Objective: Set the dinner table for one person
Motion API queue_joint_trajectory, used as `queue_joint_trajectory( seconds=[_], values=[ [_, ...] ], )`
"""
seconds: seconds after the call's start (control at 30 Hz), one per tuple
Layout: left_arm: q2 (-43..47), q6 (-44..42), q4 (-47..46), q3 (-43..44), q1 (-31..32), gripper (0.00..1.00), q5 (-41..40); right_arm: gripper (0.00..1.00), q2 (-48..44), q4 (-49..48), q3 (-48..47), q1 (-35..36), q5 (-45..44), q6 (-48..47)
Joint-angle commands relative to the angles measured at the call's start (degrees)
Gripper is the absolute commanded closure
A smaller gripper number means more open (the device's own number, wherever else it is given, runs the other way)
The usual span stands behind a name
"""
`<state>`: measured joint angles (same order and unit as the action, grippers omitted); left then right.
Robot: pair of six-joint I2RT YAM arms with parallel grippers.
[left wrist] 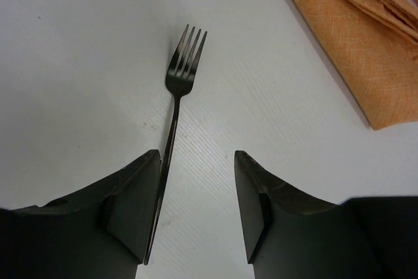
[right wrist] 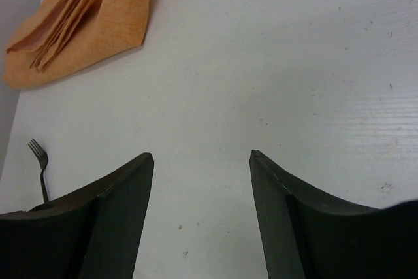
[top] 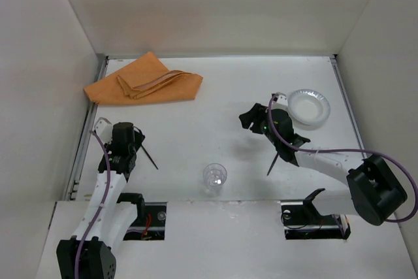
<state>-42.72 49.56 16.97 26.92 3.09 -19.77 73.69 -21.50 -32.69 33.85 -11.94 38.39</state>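
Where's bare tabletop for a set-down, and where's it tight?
Biggest bare patch: centre of the white tabletop, bordered by the folded orange cloth, the clear plastic cup and the right gripper. Also the far strip between cloth and round white plate. Tight: near-left, black fork by the left gripper.

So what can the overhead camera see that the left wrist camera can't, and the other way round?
Only overhead: the white plate, the clear cup, and a dark utensil beside the right arm. Only the left wrist: the four tines of the fork up close, its handle running alongside one finger of the open left claw. Both: the fork (just a thin dark line from above), the folded orange cloth and the white dinner table.
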Motion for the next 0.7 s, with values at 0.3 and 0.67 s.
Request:
queue_joint_trajectory(
  seconds=[0.3,0.67],
  values=[
    [-7.9,-0.7,-10.0,1.9,0.4,0.70,2.1,0.76,0.2,-2.4,-2.6,0.3,2.6,-0.5],
    [-24.5,0.4,-23.0,12.7,-0.8,0.65,2.8,0.60,1.4,-0.7,-3.7,0.6,2.5,-1.0]
  ],
)
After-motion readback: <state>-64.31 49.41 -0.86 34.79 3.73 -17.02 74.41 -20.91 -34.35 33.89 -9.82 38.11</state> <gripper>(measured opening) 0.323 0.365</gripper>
